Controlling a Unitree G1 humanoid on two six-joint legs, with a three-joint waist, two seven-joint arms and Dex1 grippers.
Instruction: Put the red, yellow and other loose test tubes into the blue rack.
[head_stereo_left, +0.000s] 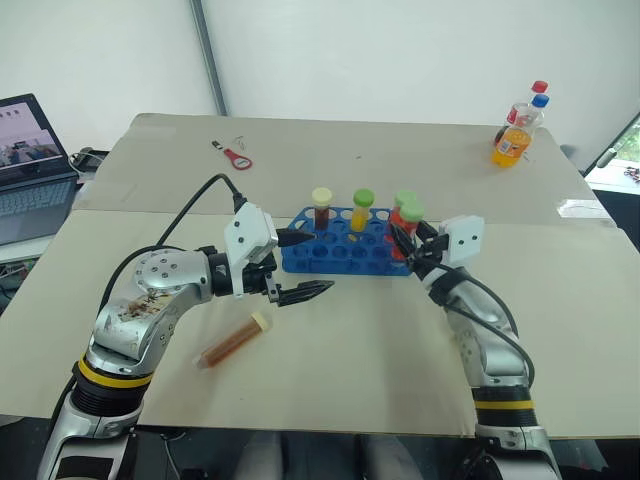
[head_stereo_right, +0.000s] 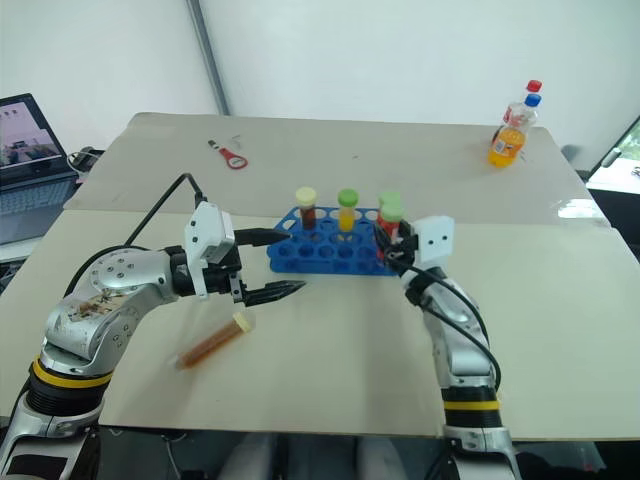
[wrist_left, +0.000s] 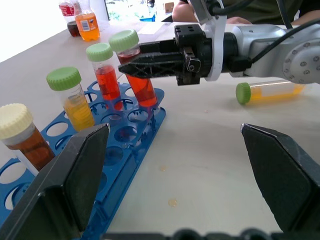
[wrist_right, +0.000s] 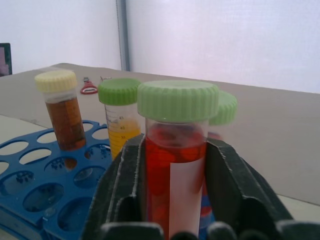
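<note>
Right gripper (head_stereo_left: 413, 243) fingers hug red tube (wrist_left: 139, 80), tilted, bottom in blue rack (head_stereo_left: 345, 252) end hole. Let go crooked: tube tips. Left gripper (head_stereo_left: 305, 265) fingers wide open, empty. Brown tube (head_stereo_left: 234, 338) lies on counter (head_stereo_left: 380, 350); your arm may roll it.

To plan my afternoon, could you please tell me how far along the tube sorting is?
Done: three capped tubes stand in the blue rack. In hand: the right tool is at a fourth, red tube, leaning in an end hole. Left: a brown tube and a yellow tube lie on the table; the left tool is open, empty.
</note>
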